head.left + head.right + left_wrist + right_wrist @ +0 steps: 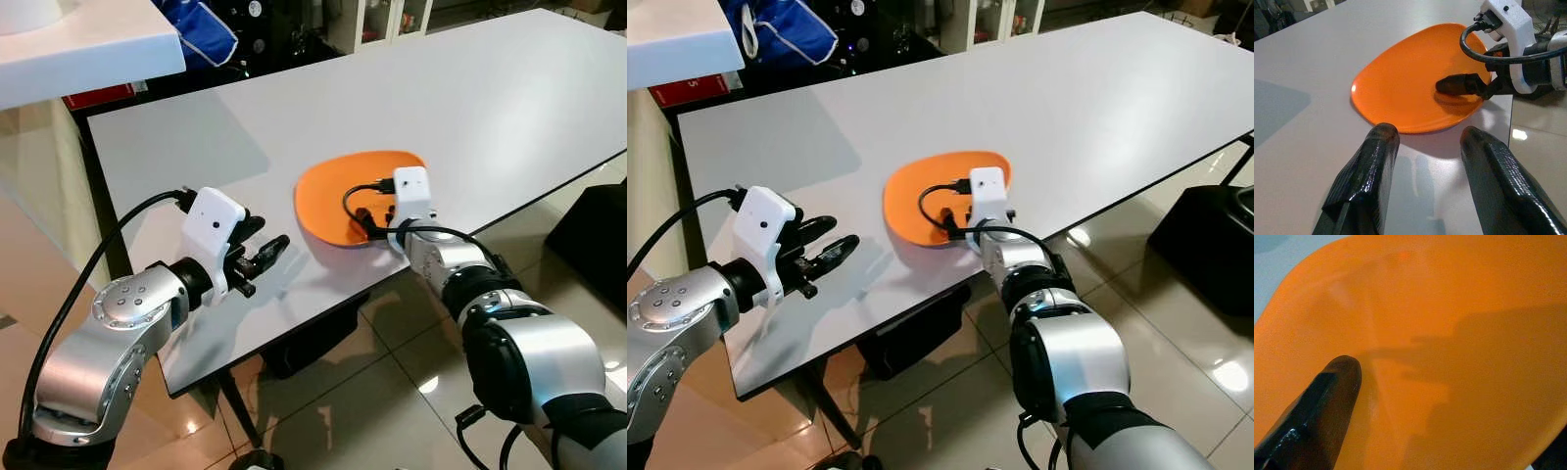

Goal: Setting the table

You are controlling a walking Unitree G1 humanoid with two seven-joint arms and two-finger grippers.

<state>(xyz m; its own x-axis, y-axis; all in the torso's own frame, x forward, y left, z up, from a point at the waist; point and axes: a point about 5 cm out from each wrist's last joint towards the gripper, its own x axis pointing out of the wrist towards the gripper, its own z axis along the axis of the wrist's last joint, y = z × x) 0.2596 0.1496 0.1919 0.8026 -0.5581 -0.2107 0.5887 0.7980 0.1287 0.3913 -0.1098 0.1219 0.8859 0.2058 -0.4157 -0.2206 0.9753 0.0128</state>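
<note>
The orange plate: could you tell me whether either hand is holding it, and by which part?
The right hand grips the orange plate at its near rim, one finger lying on top. The left hand is open above the table, holding nothing.

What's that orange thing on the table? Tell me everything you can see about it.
It is an orange plate, rounded but slightly uneven in outline, shallow, smooth and glossy like plastic, with nothing on it. It lies tilted on the white table, close to the edge nearest the robot. The right gripper reaches over its near rim, one black finger resting on the upper surface. The left gripper hovers beside it, fingers open, not touching it.
</note>
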